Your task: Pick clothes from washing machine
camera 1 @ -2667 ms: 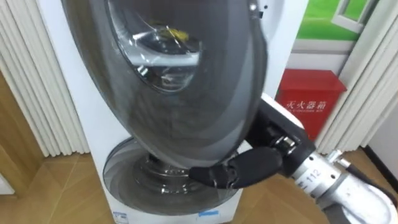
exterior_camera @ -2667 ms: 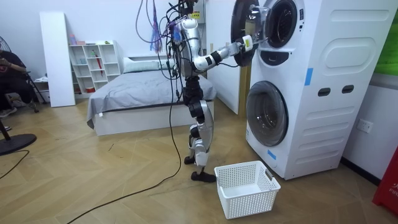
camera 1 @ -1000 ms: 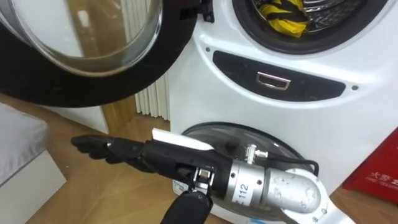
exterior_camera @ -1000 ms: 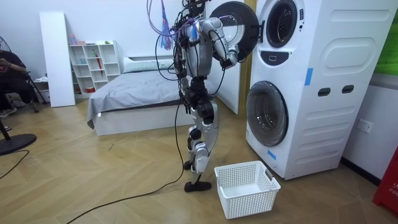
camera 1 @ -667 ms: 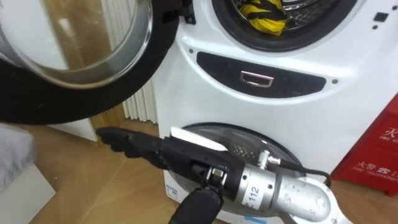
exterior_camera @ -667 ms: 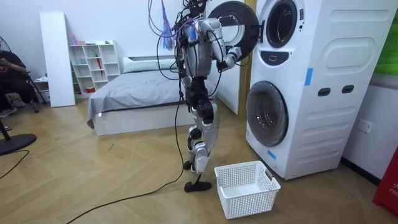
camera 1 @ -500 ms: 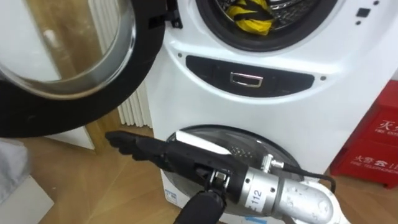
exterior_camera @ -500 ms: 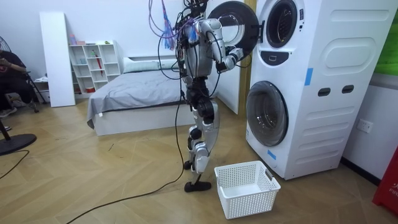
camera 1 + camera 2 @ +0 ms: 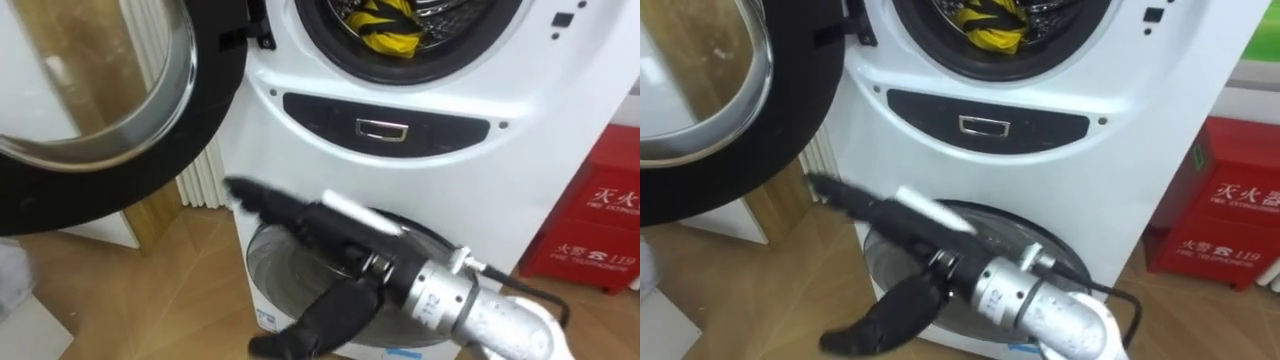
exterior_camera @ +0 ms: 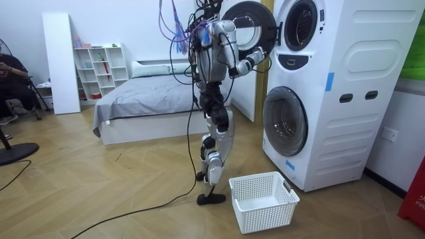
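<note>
A yellow and black cloth (image 9: pixel 384 22) lies inside the drum of the upper washing machine (image 9: pixel 420 90), whose round door (image 9: pixel 100 110) stands swung wide to the left. My right hand (image 9: pixel 300 218) reaches in from the lower right, open, with straight fingers pointing left and the thumb hanging down. It hovers in front of the lower machine's glass door (image 9: pixel 275 275), below the drum opening, holding nothing. In the room view I stand upright facing the stacked machines, right hand (image 10: pixel 257 58) raised near the open door.
A white laundry basket (image 10: pixel 263 200) sits on the wood floor beside my feet, before the lower machine. A red cabinet (image 9: pixel 600 215) stands right of the machines. A bed (image 10: pixel 146 99) and white shelves (image 10: pixel 99 66) are behind me.
The upper door has swung fully open to the left since 2.7 s ago. My right hand has moved away from it and drifted down before the machine front; the head view shifted.
</note>
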Tool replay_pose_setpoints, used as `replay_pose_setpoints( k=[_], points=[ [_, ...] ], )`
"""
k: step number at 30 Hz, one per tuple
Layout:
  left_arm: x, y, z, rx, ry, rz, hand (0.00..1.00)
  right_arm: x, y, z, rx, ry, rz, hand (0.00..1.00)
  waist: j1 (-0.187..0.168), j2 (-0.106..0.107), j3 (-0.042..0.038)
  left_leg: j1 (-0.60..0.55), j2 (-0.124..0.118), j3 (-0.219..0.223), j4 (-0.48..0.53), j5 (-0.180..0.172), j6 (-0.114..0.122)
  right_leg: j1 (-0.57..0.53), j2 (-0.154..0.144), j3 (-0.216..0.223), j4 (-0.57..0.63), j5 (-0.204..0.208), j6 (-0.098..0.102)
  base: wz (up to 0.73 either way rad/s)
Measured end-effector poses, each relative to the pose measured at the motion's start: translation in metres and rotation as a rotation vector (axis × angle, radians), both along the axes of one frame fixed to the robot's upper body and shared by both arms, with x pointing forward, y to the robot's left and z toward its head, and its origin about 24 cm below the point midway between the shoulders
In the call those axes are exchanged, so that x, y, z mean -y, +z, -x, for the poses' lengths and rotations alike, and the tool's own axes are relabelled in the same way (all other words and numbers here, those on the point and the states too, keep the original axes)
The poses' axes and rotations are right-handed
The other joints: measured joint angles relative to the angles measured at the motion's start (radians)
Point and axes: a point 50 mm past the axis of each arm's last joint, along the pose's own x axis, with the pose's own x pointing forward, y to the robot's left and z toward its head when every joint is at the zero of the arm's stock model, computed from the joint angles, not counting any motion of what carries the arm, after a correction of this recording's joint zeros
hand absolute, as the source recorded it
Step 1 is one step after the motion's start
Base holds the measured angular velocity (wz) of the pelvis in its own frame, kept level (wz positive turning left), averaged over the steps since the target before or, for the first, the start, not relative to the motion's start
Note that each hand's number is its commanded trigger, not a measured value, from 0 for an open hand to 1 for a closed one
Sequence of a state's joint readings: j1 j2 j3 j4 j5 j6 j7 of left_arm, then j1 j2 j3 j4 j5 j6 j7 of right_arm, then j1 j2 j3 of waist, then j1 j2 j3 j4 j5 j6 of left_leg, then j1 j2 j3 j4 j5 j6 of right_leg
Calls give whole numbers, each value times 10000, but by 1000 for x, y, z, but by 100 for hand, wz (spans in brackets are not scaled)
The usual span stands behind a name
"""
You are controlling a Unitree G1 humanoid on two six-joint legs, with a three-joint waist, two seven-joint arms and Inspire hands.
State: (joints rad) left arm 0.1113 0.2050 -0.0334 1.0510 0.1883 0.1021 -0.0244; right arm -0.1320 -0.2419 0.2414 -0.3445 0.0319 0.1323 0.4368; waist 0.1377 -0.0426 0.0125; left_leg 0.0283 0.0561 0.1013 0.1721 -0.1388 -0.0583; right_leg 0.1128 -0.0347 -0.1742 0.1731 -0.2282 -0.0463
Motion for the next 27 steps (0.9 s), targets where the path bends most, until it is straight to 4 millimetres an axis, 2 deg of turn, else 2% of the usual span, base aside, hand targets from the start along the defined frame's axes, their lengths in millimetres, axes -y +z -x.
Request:
replay_pose_setpoints(
  k=[6,11,16,18,25,27],
  points=[
    [-1,-1,6,25,661,-130,0,32,20,-8,1797,-3126,510,0,-420,13,-37,67,-45,70,-31,-5,8,-22,12,112,-26,35,58,-8],
    [0,-2,10,72,1146,-185,0,49,34,-10,2816,-4753,561,0,-527,35,-64,60,-31,95,-47,-5,7,-81,16,106,19,40,68,-3],
    [0,-3,11,101,1351,-211,0,51,61,-17,4087,-5449,299,0,-630,32,-80,188,2,135,-84,-5,7,-61,20,101,142,42,70,-6],
    [0,-3,11,111,1365,-258,0,52,72,-20,4602,-5715,64,0,-703,-18,-112,202,2,136,-83,-5,8,-43,19,94,143,47,78,0],
    [-1,-2,11,65,1388,-296,0,54,74,-20,4707,-6046,-124,0,-693,-40,-115,251,8,137,-80,-4,10,-34,19,115,152,55,91,-2],
    [-1,-2,9,89,1386,-293,0,55,75,-21,4540,-5960,-506,0,-563,-54,-108,234,8,137,-78,-3,12,-109,9,177,129,52,89,-8]
  ],
)
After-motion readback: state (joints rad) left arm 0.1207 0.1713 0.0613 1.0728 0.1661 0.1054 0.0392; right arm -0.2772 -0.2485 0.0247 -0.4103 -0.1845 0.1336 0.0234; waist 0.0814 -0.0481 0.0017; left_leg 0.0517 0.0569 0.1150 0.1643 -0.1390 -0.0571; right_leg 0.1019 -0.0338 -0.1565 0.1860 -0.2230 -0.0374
